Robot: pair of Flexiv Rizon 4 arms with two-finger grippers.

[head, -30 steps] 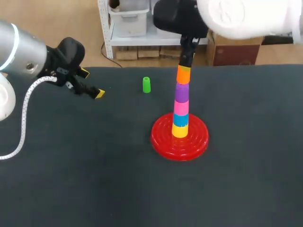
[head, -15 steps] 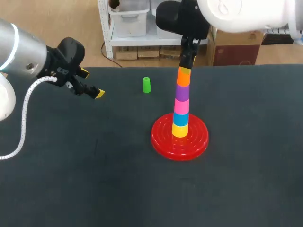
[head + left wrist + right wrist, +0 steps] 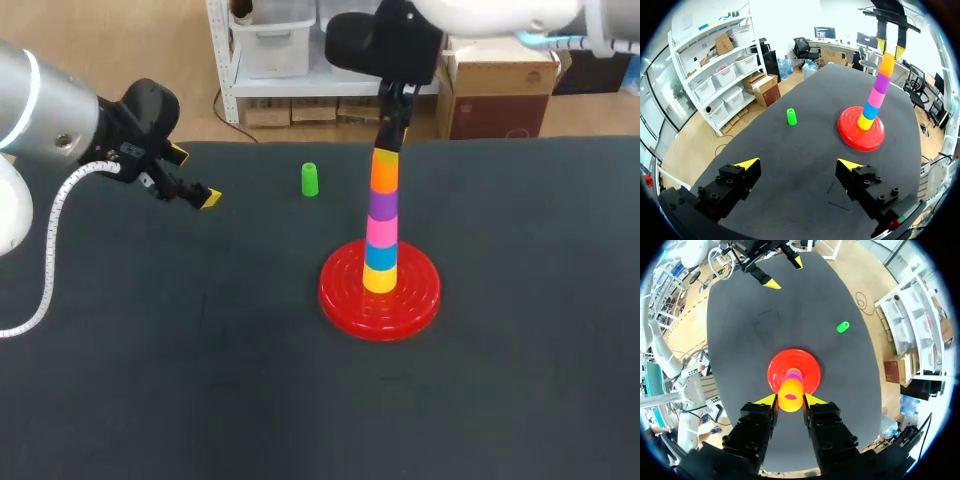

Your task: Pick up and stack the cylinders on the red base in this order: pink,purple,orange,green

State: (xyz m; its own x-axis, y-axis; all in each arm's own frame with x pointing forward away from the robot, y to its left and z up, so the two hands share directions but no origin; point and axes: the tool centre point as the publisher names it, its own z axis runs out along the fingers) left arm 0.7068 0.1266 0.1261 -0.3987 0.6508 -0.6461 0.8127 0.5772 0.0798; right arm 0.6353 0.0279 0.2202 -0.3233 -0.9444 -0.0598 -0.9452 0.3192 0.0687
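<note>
On the red base stands a stack of cylinders: yellow at the bottom, then blue, pink, purple and orange on top. My right gripper comes straight down from above and is shut on the orange cylinder's upper end, its tips on either side. The green cylinder stands alone on the black table, left of the stack and farther back. Far to the left my left gripper hangs open and empty; in its own view the green cylinder and the stack are well ahead of it.
The black table runs wide around the base. A few faint chalk marks lie on the mat near its middle.
The orange cylinder has come down a little with my right gripper and the stack below has settled closer together. My left arm has not moved.
</note>
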